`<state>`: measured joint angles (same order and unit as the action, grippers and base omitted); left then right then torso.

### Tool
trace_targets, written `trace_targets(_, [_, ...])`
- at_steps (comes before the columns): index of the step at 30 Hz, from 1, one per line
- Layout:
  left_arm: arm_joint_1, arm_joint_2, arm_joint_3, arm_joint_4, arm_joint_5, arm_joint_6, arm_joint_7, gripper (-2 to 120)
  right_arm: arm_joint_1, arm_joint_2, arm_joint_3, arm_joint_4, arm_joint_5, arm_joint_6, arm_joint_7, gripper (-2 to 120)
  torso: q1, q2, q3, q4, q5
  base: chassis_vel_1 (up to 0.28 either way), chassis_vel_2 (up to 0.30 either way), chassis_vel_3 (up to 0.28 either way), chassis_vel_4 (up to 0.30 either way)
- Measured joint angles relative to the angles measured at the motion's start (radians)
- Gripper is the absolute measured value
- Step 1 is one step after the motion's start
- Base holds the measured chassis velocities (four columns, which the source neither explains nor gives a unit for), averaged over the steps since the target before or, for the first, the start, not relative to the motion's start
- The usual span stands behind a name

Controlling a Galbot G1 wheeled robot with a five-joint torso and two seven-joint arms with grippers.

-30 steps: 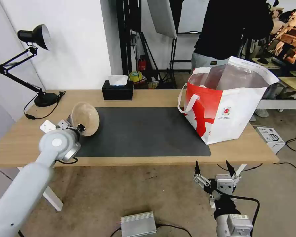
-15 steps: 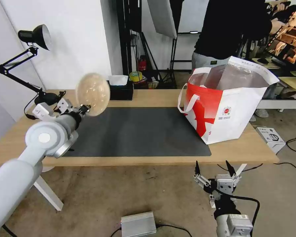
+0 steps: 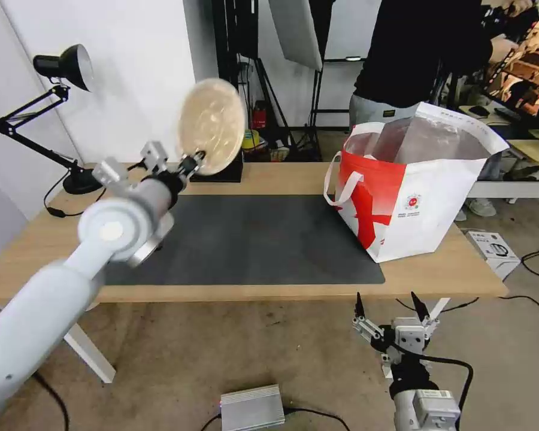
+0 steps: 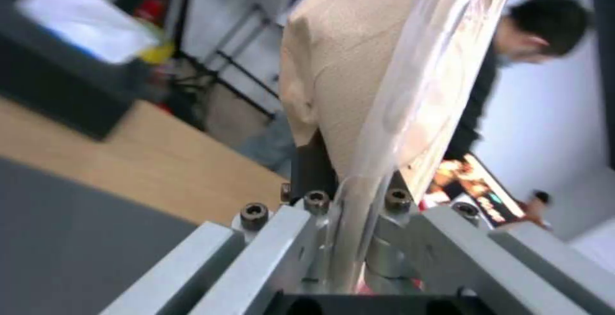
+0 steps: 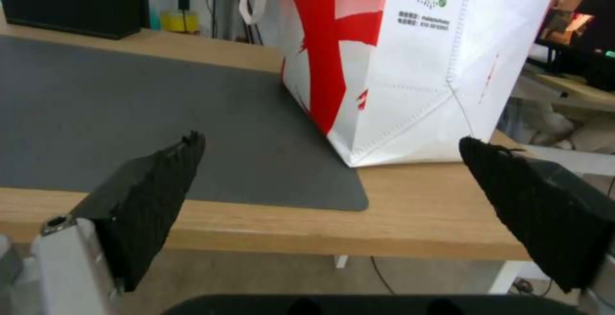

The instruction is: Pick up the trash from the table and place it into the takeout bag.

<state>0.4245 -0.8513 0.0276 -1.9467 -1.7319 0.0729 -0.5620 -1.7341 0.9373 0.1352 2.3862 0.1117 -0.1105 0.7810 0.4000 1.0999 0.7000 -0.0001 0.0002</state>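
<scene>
Left end effector [image 3: 193,160] risen, clamping beige bowl [image 3: 211,126] high above table [image 3: 281,176].

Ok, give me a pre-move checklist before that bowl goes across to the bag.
1. Grip: left gripper shut on the rim of the beige bowl: ok.
2. Bowl off the table: ok.
3. Takeout bag upright, mouth open: ok.
4. Dark mat between bowl and bag bare: ok.
5. Right gripper open, in front of the table's front edge, out of the path: ok.
6. Room inside the bag: cannot tell.
</scene>
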Motion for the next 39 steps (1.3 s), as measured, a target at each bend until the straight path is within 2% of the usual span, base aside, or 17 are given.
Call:
trace_targets(3, [-0.046,-0.024,0.045,0.023,0.003,-0.010,0.020,0,0.000,0.000,0.000,0.000,0.000,0.000,0.000,100,0.000,0.000,0.000,0.0001,0.0000,0.000,0.000,0.000,0.000])
trace_targets(6, [-0.123,-0.074,0.114,0.083,0.012,-0.032,0.047,0,0.000,0.000,0.000,0.000,0.000,0.000,0.000,100,0.000,0.000,0.000,0.0000,0.0000,0.000,0.000,0.000,0.000])
trace_targets(11, [-0.166,-0.111,0.156,0.129,0.016,-0.043,0.073,0,0.000,0.000,0.000,0.000,0.000,0.000,0.000,100,0.000,0.000,0.000,0.0000,0.0001,0.000,0.000,0.000,0.000])
trace_targets(12, [-0.217,-0.172,0.201,0.195,0.018,-0.054,0.107,0,0.000,0.000,0.000,0.000,0.000,0.000,0.000,100,0.000,0.000,0.000,0.0002,0.0000,0.000,0.000,0.000,0.000])
trace_targets(13, [-0.217,-0.172,0.201,0.195,0.018,-0.054,0.107,0,0.000,0.000,0.000,0.000,0.000,0.000,0.000,100,0.000,0.000,0.000,0.0002,0.0000,0.000,0.000,0.000,0.000])
trace_targets(16, [-0.269,-0.246,0.257,0.278,0.020,-0.063,0.143,0,0.000,0.000,0.000,0.000,0.000,0.000,0.000,100,0.000,0.000,0.000,-0.0002,0.0002,0.000,0.000,0.000,0.000])
trace_targets(21, [-0.304,-0.306,0.307,0.354,0.020,-0.073,0.186,0,0.000,0.000,0.000,0.000,0.000,0.000,0.000,100,0.000,0.000,0.000,0.0001,0.0000,0.000,0.000,0.000,0.000])
trace_targets(33, [-0.352,-0.425,0.358,0.504,0.021,-0.083,0.262,0,0.000,0.000,0.000,0.000,0.000,0.000,0.000,100,0.000,0.000,0.000,0.0001,0.0000,0.000,0.000,0.000,0.000])
trace_targets(39, [-0.379,-0.490,0.367,0.621,0.033,-0.086,0.326,0,0.000,0.000,0.000,0.000,0.000,0.000,0.000,100,0.000,0.000,0.000,0.0001,0.0000,0.000,0.000,0.000,0.000])
